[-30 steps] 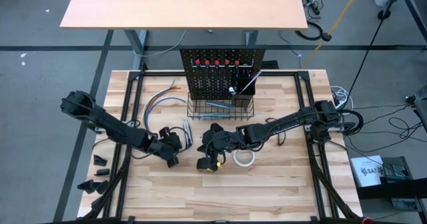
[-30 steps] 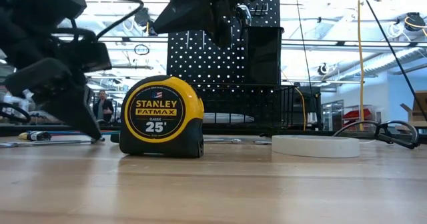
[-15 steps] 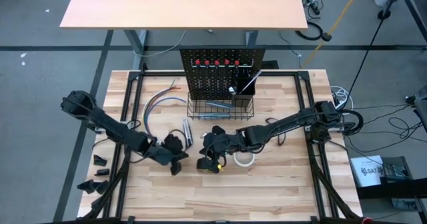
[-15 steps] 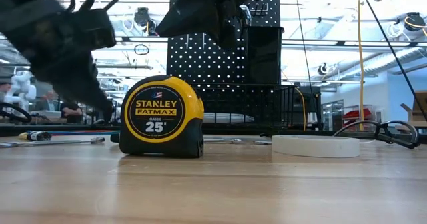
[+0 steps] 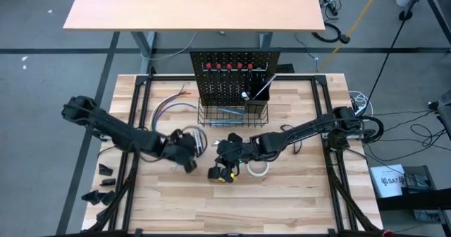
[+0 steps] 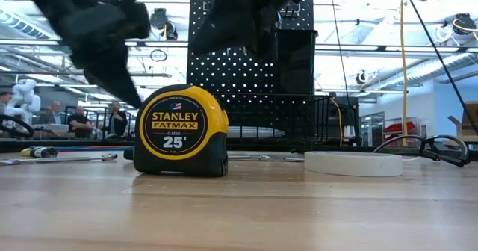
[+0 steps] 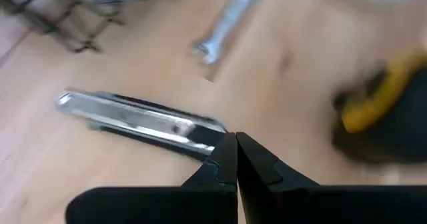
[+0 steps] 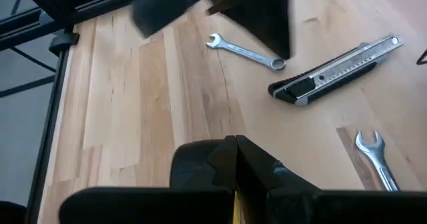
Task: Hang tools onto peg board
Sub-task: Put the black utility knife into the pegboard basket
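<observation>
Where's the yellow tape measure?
In the high view, the tape measure sits mid-table, in front of the peg board, left of the white tape roll.

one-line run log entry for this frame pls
left claw: shut, over utility knife | right claw: shut, above tape measure | held: nothing

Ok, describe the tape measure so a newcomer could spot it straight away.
Start from the upright black perforated metal peg board at the far edge of the pale wooden table. Come toward the near edge past the black wire basket at its base. The chunky yellow-and-black tape measure stands there on edge, beside the flat white tape roll; it is the only yellow item among silver tools.
</observation>
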